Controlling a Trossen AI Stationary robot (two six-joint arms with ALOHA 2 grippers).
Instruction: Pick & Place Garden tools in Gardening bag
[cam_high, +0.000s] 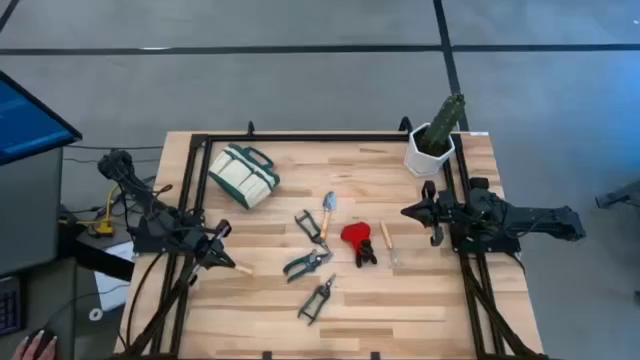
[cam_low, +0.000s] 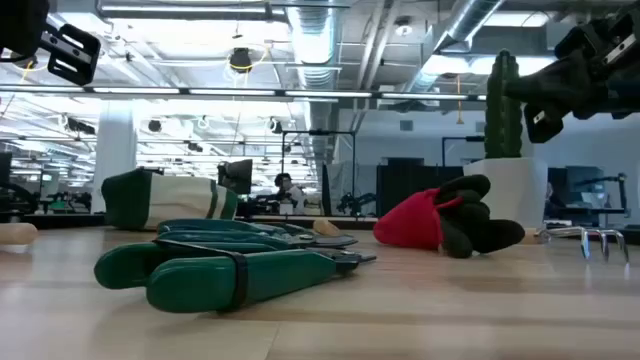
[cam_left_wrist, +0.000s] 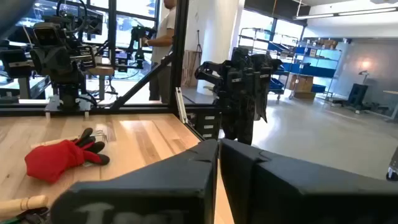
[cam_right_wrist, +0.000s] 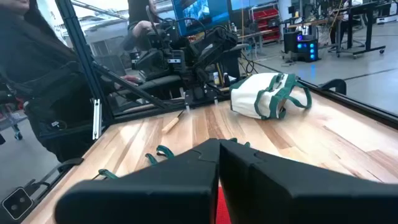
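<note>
The cream gardening bag (cam_high: 243, 175) with green trim lies on its side at the table's far left; it also shows in the right wrist view (cam_right_wrist: 264, 95). The tools lie on the table's middle: a trowel (cam_high: 327, 210), dark shears (cam_high: 311, 227), green-handled shears (cam_high: 307, 264), another pair (cam_high: 317, 298), the red glove with black fingers (cam_high: 354, 240) and a thin wooden-handled tool (cam_high: 387, 241). My left gripper (cam_high: 226, 230) is shut and empty, raised at the table's left. My right gripper (cam_high: 406, 212) is shut and empty, raised at the right.
A white pot with a green cactus (cam_high: 434, 140) stands at the far right corner, just beyond my right arm. A short wooden piece (cam_high: 243, 268) lies near my left gripper. A black frame (cam_high: 300, 137) runs along the table's far and side edges.
</note>
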